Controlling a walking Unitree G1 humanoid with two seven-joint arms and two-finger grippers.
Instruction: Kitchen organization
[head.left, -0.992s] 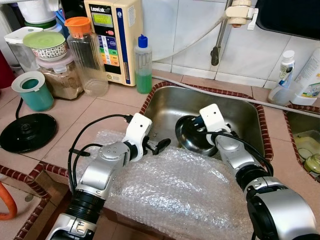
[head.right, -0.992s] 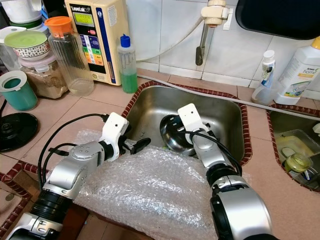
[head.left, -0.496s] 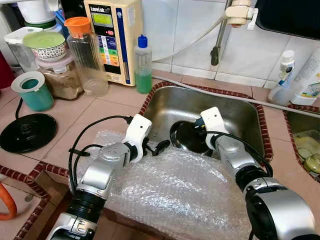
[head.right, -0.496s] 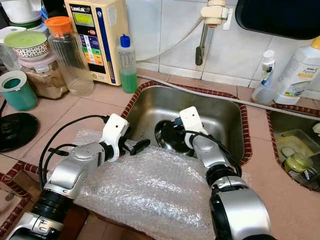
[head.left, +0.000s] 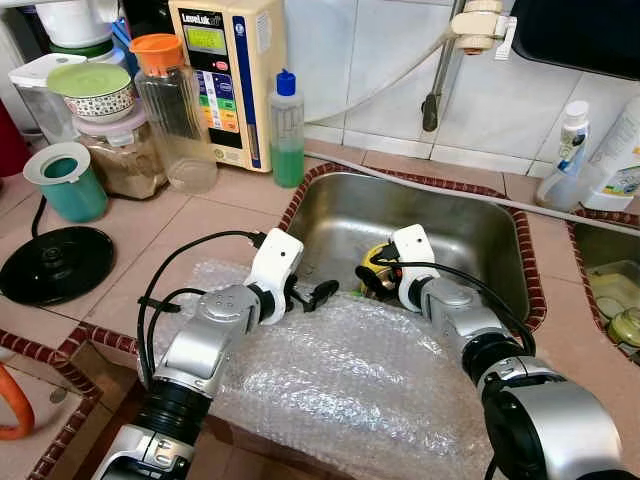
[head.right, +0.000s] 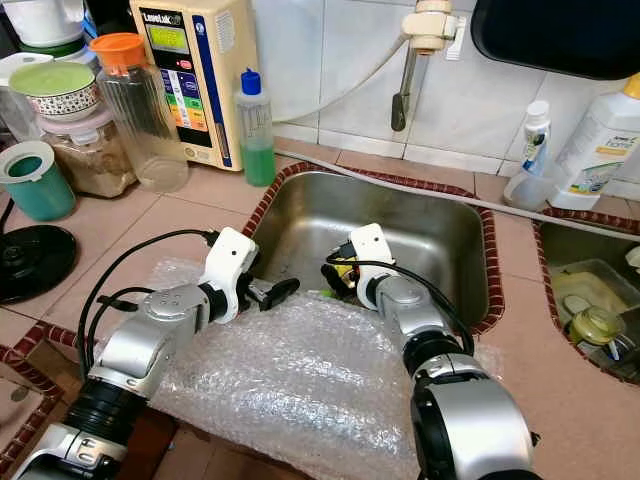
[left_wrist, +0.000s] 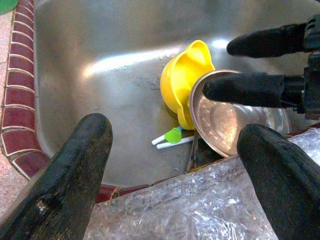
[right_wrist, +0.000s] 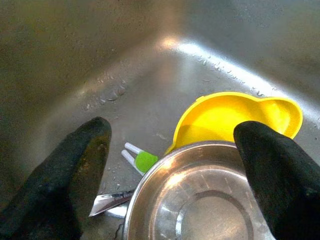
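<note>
Your right end effector (head.right: 338, 277) is down inside the sink (head.left: 470, 225), fingers spread wide with nothing pinched between them. It hovers just above a steel bowl (right_wrist: 200, 200) that leans against a yellow cup (right_wrist: 235, 117) on the sink floor. The step in hand looks like setting dishes down in the basin, with the bowl just let go.

Your left end effector (head.left: 322, 293) waits at the near sink edge, over the bubble wrap (head.left: 350, 390) spread on the desk (head.left: 200, 220); its fingers are also spread and empty.

For the next move, you'd probably need to lift the open right fingers away and leave the bowl in the sink.

The head views show the yellow cup partly behind the right wrist. The wrist views add a small green-and-white utensil (left_wrist: 172, 136) lying on the sink floor beside the cup, and what seems a flat metal piece (right_wrist: 111, 202) under the bowl's edge.
</note>
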